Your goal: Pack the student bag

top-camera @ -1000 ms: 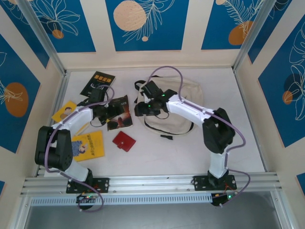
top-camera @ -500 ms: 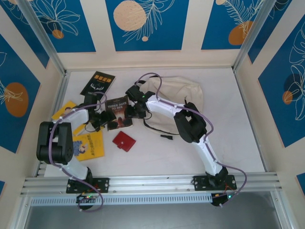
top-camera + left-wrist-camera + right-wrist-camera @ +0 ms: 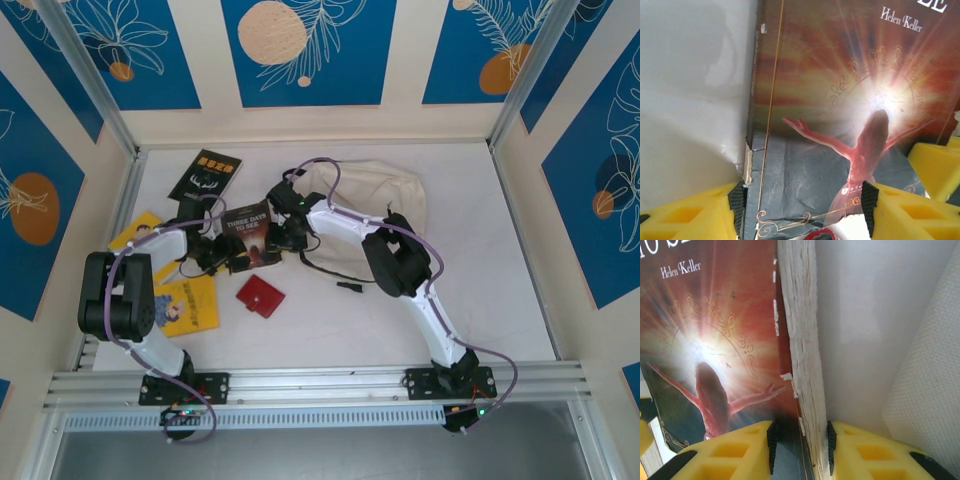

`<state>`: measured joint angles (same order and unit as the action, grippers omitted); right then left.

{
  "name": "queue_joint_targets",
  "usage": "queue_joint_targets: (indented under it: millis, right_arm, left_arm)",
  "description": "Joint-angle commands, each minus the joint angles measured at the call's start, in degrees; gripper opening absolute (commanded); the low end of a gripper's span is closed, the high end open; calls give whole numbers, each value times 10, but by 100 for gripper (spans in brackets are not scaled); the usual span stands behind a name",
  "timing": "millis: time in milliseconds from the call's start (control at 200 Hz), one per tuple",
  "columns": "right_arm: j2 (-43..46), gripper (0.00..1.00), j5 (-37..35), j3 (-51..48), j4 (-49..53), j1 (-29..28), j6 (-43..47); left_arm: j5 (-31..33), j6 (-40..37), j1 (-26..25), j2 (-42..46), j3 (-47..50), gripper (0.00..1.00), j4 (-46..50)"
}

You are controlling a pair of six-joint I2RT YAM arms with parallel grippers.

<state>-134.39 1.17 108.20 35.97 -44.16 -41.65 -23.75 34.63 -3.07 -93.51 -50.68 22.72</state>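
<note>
**Both claws at one paperback**

A red wallet (image 3: pixel 260 295) lies on the bench (image 3: pixel 330 330) just short of the left claw (image 3: pixel 802 195). That claw stands with jaws wide apart over the Helen Keller paperback (image 3: pixel 840 100), the spine close to one jaw. The right claw (image 3: pixel 800 435) brackets the book's ragged page edge closely; whether it pinches, I cannot tell. Just past the right claw, to its outer side, lies the cream student bag (image 3: pixel 375 190).
</note>
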Motion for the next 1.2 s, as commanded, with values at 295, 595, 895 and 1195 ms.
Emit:
queue_joint_targets:
  millis: [295,595,895,1195]
  right_arm:
    - [-14,32,101,-25,-19,16,-49]
    - [-12,32,107,-39,-31,18,-57]
    - [-9,19,37,-35,4,15,-38]
    - [-8,6,13,-38,18,19,-38]
  left_arm:
    - [-225,96,5,59,33,65,-161]
    - [-203,122,5,41,50,65,-193]
    - [18,24,6,72,14,71,-13]
    - [60,-20,5,35,4,76,17]
